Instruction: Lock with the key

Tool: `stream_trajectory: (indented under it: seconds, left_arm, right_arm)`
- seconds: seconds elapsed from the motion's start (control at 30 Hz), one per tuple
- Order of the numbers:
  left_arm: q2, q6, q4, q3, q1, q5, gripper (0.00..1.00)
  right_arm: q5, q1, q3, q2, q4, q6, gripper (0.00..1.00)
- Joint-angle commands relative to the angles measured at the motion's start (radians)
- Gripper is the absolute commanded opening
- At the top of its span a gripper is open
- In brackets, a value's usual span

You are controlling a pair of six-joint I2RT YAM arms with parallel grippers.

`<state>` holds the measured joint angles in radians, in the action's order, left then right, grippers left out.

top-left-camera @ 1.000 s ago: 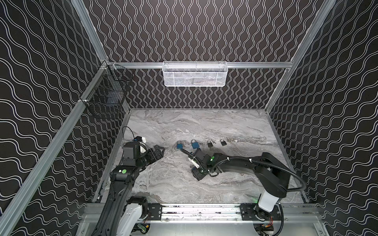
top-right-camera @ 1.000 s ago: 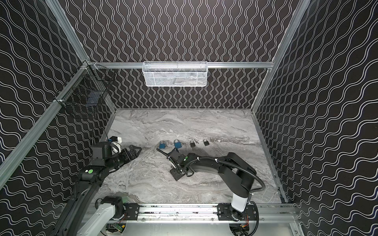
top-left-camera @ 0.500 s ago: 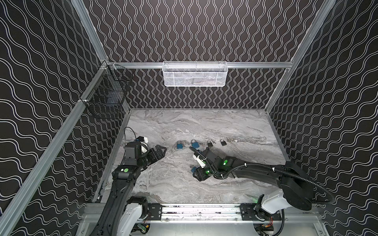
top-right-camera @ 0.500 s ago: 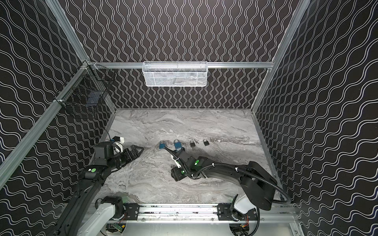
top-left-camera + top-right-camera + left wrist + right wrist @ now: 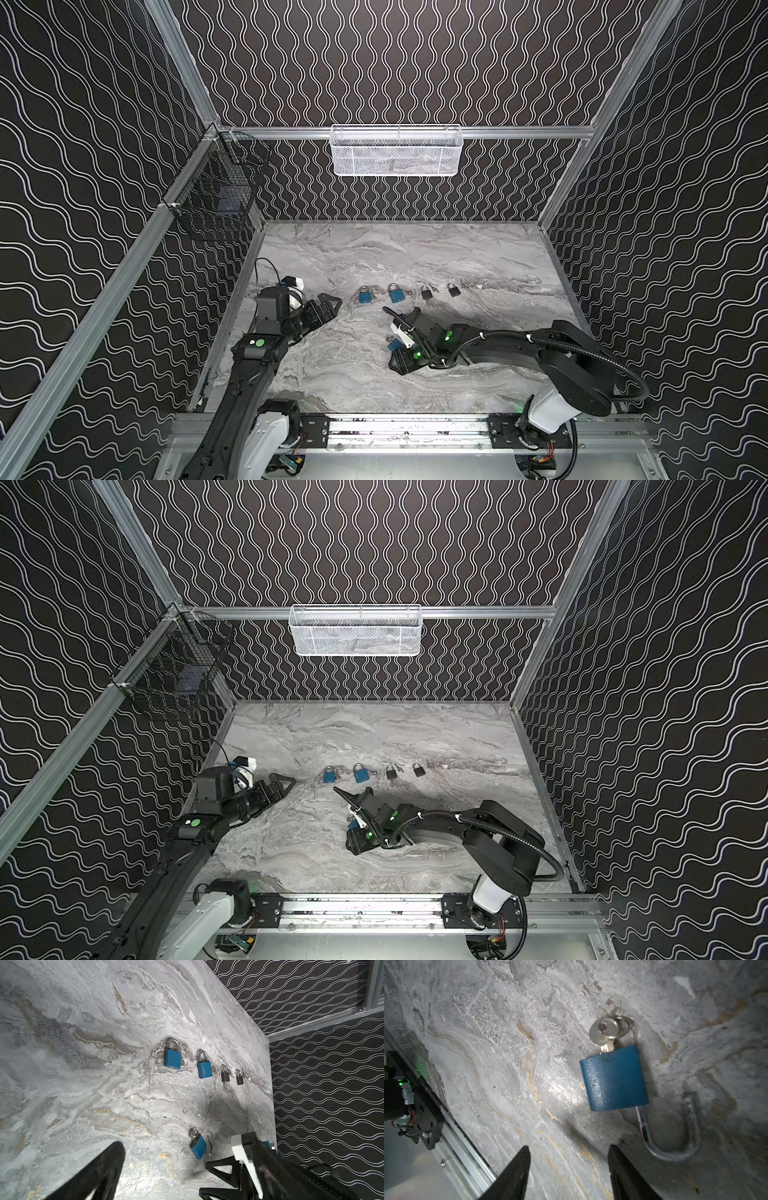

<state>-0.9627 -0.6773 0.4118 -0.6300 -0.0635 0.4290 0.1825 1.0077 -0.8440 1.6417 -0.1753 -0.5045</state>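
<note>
One open blue padlock [image 5: 613, 1078] lies flat on the table [image 5: 374, 257], front of middle, one key [image 5: 603, 1029] in its base, shackle [image 5: 694, 1126] swung out. The right gripper [image 5: 569, 1148] hangs just beside it, jaws spread, pinching nothing. Behind, four more in a row: end blue padlock [image 5: 172, 1058], next blue padlock [image 5: 204, 1069], first black padlock [image 5: 225, 1075], last black padlock [image 5: 239, 1078]. Five padlocks in all. The left gripper [image 5: 327, 306] sits off left, spread wide, empty.

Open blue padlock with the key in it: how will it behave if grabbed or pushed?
Open blue padlock lies flat on the table, so it likely slides, not rolls. Its shackle is swung out and may pivot or snag. The key sticks out; pushing there would probably twist the lock.
</note>
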Motion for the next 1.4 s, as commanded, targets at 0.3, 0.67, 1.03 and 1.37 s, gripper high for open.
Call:
stream_trajectory:
  seconds: [0.3,0.67,1.03,1.37]
  left_arm:
    - [-0.017,0.022,-0.04,-0.017,0.002,0.022,0.99]
    - [-0.018,0.024,-0.05,-0.005,0.002,0.037,0.98]
    - [-0.04,0.027,-0.077,0.018,0.002,0.059,0.99]
    - [-0.041,0.002,-0.082,0.035,0.002,0.08,0.98]
  right_arm:
    - [-0.098,-0.116,-0.035,0.044,-0.067,-0.021,0.62]
    - [0.007,-0.179,-0.09,0.082,0.045,-0.023,0.65]
    - [-0.048,-0.182,-0.083,0.002,-0.057,-0.156,0.66]
    - [-0.197,-0.031,-0.188,0.011,-0.255,-0.489,0.62]
